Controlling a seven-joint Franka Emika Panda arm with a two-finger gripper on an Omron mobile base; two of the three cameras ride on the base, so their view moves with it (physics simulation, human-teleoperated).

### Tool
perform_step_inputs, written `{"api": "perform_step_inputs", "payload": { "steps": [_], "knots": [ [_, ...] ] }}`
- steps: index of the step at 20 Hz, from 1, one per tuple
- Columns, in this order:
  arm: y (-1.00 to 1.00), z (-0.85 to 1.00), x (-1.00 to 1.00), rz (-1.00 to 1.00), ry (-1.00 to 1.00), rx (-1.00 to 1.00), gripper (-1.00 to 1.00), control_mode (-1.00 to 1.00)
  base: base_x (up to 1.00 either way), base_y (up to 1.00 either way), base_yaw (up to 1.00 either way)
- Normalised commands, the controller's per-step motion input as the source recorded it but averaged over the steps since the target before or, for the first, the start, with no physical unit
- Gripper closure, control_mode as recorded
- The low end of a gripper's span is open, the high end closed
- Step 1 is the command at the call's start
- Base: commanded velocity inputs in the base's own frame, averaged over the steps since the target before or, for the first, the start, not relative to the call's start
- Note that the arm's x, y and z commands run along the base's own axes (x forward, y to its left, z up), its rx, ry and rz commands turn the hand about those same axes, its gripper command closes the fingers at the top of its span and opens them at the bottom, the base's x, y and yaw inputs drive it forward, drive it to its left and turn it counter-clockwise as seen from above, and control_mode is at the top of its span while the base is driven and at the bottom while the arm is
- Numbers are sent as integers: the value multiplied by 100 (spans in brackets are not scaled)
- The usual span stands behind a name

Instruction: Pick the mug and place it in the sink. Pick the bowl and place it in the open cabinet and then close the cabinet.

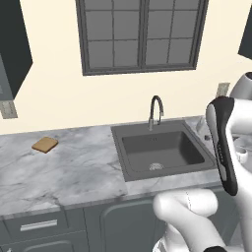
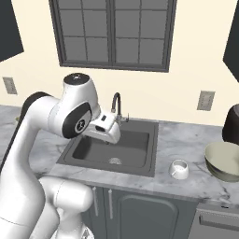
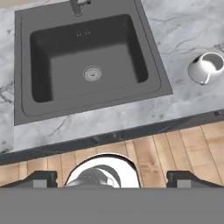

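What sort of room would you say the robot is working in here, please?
Most likely a home kitchen: a dark grey rectangular sink with a curved gooseneck faucet sits in a grey marble counter, above dark grey cabinet doors.

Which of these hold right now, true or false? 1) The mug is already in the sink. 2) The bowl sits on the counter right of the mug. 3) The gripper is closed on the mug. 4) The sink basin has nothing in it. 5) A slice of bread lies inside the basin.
1) False: the mug stands on the counter, right of the sink.
2) True: the bowl is further right along the counter.
3) False: the gripper is open and holds nothing.
4) True: only the drain shows on its floor.
5) False: the bread lies on the counter left of the sink.
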Motion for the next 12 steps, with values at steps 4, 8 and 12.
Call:
{"api": "perform_step_inputs", "payload": {
  "steps": [4, 8, 12],
  "knots": [
    [-37, -31, -20, -12, 2, 0, -100, -100, 0, 0, 0],
    [-43, -23, -16, -9, 2, 0, -100, -100, 0, 0, 0],
    [-43, -15, -18, -11, 5, 0, -100, -100, 0, 0, 0]
  ]
}}
